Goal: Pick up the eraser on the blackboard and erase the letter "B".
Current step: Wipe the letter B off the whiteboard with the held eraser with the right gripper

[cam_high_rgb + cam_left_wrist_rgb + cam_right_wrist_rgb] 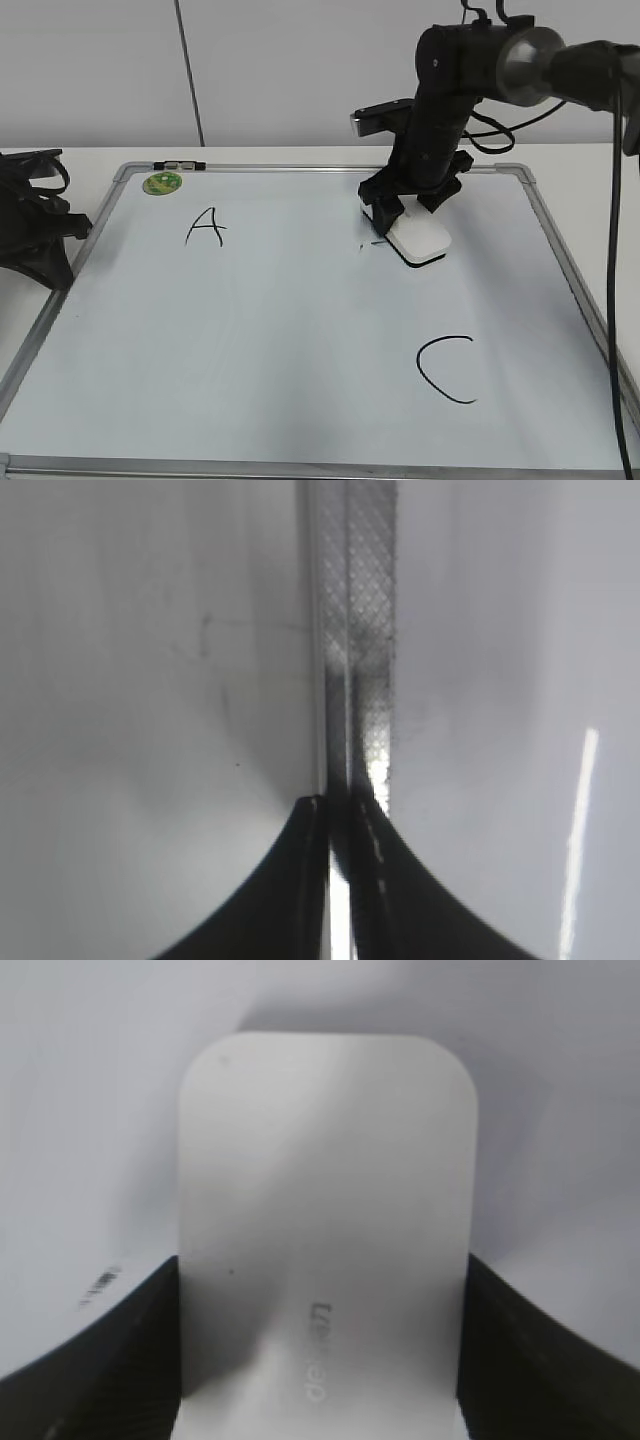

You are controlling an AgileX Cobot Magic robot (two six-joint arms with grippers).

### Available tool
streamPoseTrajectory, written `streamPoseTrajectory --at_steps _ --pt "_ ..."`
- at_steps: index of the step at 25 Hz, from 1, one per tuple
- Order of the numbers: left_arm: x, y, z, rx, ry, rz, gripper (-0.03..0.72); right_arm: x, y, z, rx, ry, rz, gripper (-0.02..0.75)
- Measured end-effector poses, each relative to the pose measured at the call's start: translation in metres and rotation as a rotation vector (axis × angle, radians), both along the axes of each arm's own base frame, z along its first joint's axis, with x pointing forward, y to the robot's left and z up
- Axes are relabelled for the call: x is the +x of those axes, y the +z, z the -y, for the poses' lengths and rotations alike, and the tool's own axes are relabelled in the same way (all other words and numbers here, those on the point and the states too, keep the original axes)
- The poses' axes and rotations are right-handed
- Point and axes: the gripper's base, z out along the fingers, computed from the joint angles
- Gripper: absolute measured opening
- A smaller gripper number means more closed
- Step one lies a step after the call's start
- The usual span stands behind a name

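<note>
The blackboard (300,350) is a white board with a silver frame lying flat on the table. My right gripper (400,215) is shut on the white eraser (420,240), which lies flat on the board at upper middle. In the right wrist view the eraser (325,1210) sits between both black fingers. Of the letter "B" only a small black remnant (372,243) shows just left of the eraser, also in the right wrist view (98,1285). My left gripper (340,810) is shut and empty over the board's left frame (355,630).
A black "A" (205,227) is at upper left and a black "C" (447,368) at lower right. A round green magnet (162,183) sits at the top left corner. The left arm (35,225) rests at the board's left edge.
</note>
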Motion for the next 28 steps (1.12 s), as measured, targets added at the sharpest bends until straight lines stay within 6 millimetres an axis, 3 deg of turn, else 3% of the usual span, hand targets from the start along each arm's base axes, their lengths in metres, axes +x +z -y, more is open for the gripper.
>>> streamPoseTrajectory --at_steps 5,13,16,28 --pt "0.0 0.0 0.0 0.0 0.0 0.0 0.019 -0.007 -0.002 -0.022 0.001 0.045 -0.003 0.551" --pt "0.0 0.0 0.0 0.0 0.0 0.0 0.021 -0.032 -0.004 -0.079 0.0 0.171 -0.003 0.551" --pt "0.0 0.0 0.0 0.0 0.0 0.0 0.022 -0.039 -0.005 -0.091 0.0 0.205 0.0 0.551" --pt "0.0 0.0 0.0 0.0 0.0 0.002 0.023 -0.037 -0.002 -0.094 -0.038 0.227 0.015 0.55"
